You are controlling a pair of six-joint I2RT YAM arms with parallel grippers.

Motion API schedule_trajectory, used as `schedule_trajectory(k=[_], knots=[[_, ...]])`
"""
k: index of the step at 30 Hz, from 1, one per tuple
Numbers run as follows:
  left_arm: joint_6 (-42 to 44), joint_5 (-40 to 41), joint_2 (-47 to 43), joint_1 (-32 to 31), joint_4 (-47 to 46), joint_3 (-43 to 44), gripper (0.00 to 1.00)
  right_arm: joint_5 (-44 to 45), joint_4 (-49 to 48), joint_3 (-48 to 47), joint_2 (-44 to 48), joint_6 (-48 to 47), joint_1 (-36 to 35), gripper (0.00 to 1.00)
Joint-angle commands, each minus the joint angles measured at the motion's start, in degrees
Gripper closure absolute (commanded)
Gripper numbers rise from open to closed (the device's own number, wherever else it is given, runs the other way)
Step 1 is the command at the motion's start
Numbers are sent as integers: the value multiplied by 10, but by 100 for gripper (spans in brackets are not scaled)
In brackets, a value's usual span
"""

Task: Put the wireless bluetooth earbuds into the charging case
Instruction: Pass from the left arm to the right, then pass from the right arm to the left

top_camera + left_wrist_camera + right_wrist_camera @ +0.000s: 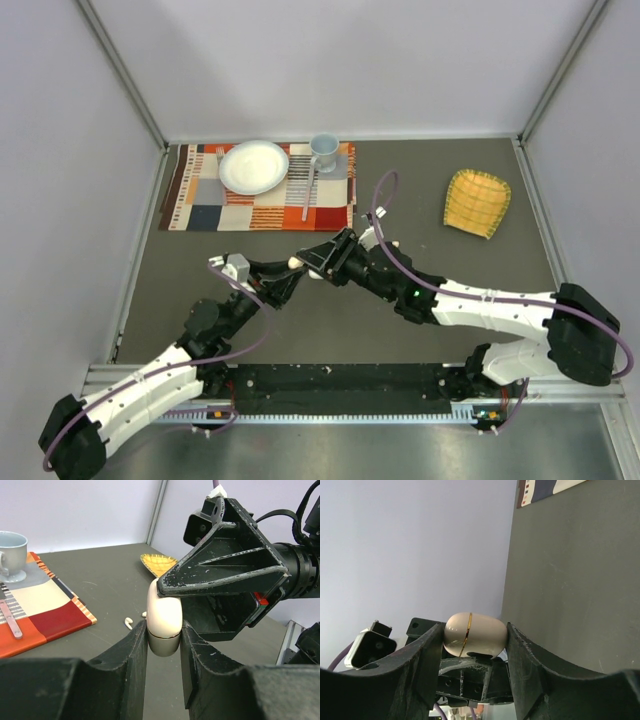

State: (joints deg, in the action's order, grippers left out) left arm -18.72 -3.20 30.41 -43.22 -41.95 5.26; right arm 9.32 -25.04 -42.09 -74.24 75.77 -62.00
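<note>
The left claw (164,639) is pinched onto the lower half of the cream charging case (164,612), one black finger on each side, and holds it upright above the dark bench (480,262). The right claw (475,630) meets it from the opposite side at the middle of the bench. Its two fingers bracket the rounded upper half of the case, and in the right wrist view both seem to press against it. In the left wrist view, one right finger lies across the top of the case. A thin gold seam runs around the case where its two halves meet, and the case looks closed. Two small white earbuds lie loose on the bench beyond the case, one (128,623) just beside the other (144,614), and neither is touched by a claw. At the far left of the bench lies a patterned mat (255,205) carrying a white plate (253,166), a pale blue cup (323,150), a knife and a fork (309,185). A yellow checked dish (477,202) sits far right, well apart from the arms.
</note>
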Motion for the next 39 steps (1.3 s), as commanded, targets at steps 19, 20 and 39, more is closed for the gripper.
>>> schedule_trajectory(k=[19,20,39], knots=[[-6,27,10,3,-69,-22,28,-116,-164,30,12,118,-9,100],[-8,27,11,4,-78,-25,28,-117,-166,30,10,126,-10,100],[-12,18,31,3,-148,-43,54,-91,-223,58,-27,185,-15,100]])
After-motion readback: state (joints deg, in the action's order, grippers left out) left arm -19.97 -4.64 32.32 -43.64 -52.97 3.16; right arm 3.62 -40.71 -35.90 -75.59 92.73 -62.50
